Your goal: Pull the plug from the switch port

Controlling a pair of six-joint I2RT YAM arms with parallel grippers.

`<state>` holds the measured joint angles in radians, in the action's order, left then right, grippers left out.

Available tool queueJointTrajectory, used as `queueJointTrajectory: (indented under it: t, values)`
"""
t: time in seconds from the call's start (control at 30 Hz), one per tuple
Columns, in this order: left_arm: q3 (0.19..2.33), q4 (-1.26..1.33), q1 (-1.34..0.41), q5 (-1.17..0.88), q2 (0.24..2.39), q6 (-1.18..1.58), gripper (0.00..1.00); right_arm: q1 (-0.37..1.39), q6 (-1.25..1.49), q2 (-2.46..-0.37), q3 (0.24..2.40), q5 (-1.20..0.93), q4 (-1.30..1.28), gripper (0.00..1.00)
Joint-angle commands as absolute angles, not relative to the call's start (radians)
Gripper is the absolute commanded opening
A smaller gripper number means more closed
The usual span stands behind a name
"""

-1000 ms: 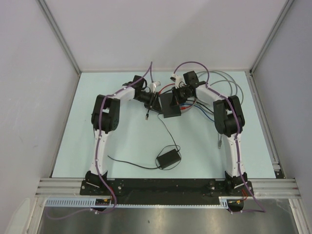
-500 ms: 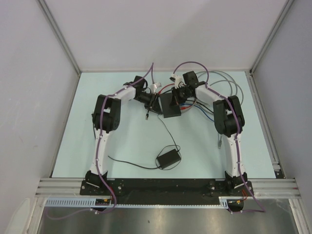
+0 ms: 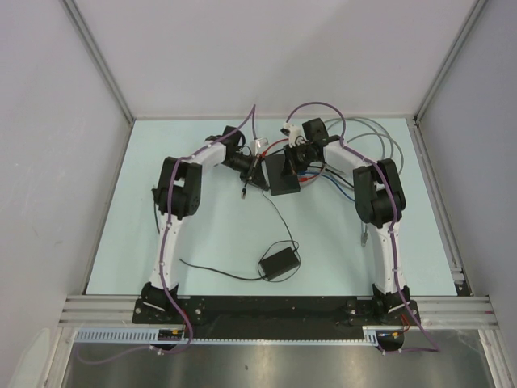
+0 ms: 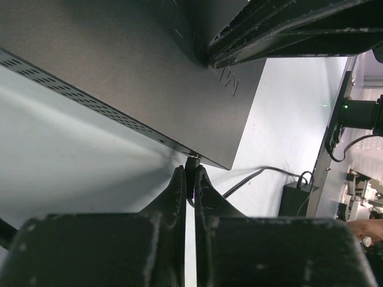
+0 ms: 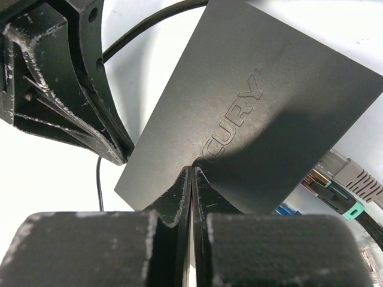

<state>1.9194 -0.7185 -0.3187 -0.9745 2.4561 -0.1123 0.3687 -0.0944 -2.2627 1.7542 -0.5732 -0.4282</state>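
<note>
The switch is a flat matte-black box at the table's far middle. In the left wrist view the switch fills the top. My left gripper is shut on a small black plug that sits against the switch's left edge by its near corner. A thin black cord runs from it. My right gripper is shut, its fingertips pressed down on the switch's top face. In the top view the left gripper is at the switch's left side and the right gripper is over it.
A smaller black power adapter with thin cord lies nearer the arms; it also shows in the left wrist view. Network plugs and coloured cables crowd the switch's right side. A loose cable end lies left of the switch.
The left arm has shifted slightly to the right, toward the switch. The switch, the right arm and the adapter have not visibly moved.
</note>
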Motion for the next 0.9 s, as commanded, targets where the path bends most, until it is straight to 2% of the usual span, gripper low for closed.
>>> queueJointTrajectory:
  t: [0.0,0.17,0.43,0.67,0.87]
  values:
    - [1.97,-0.718,-0.315,-0.978,2.505,-0.14,0.0,0.385,-0.14,-2.292,1.703,-0.483,-0.519,0.0]
    - [1.945,-0.732,-0.314,-1.057,2.511,-0.173,0.0,0.385,-0.141,-2.29,1.701,-0.482,-0.519,0.0]
    - [2.022,-0.749,-0.302,-1.031,2.528,-0.19,0.0,0.39,-0.147,-2.29,1.7,-0.479,-0.526,0.0]
    - [1.941,-0.767,-0.316,-1.069,2.517,-0.229,0.0,0.39,-0.149,-2.292,1.7,-0.479,-0.525,0.0]
    - [2.013,-0.729,-0.29,-1.057,2.533,-0.195,0.0,0.388,-0.147,-2.292,1.7,-0.474,-0.526,0.0]
